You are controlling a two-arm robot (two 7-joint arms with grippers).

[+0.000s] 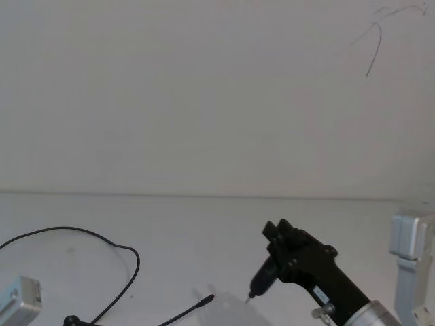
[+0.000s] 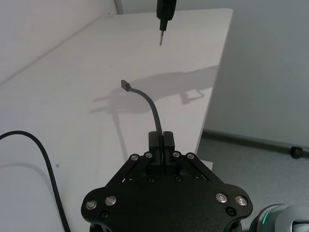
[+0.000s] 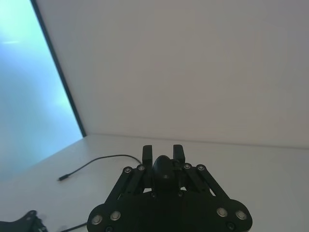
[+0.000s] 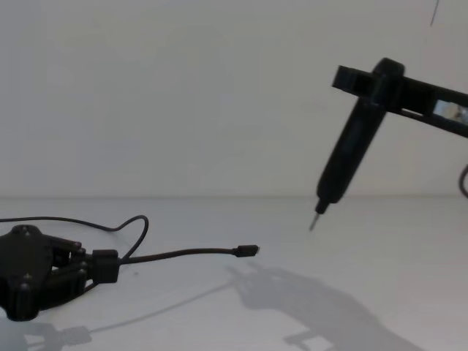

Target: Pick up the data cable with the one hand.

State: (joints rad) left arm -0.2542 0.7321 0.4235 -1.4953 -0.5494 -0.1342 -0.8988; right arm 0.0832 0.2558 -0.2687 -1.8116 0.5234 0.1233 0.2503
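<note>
The data cable (image 4: 183,254) is a thin dark cord, and my left gripper (image 4: 106,265) is shut on it low at the table's left. From the shut fingers (image 2: 154,140) the cable (image 2: 150,102) arcs forward, held clear of the table, to its small black plug (image 2: 124,85), which hangs above its own shadow. Behind the grip the rest of the cord loops back across the table (image 1: 129,252). My right gripper (image 4: 358,80) is up at the right, shut on a black pen-like tool (image 4: 349,153). The tool's metal tip (image 4: 314,219) points down, just beyond the plug (image 4: 248,250).
The white table (image 2: 72,72) ends at an edge (image 2: 212,96) close beside the held cable, with floor below it. A plain wall stands behind. A silver wrist block (image 1: 409,244) sits at the right and another (image 1: 20,300) at the lower left.
</note>
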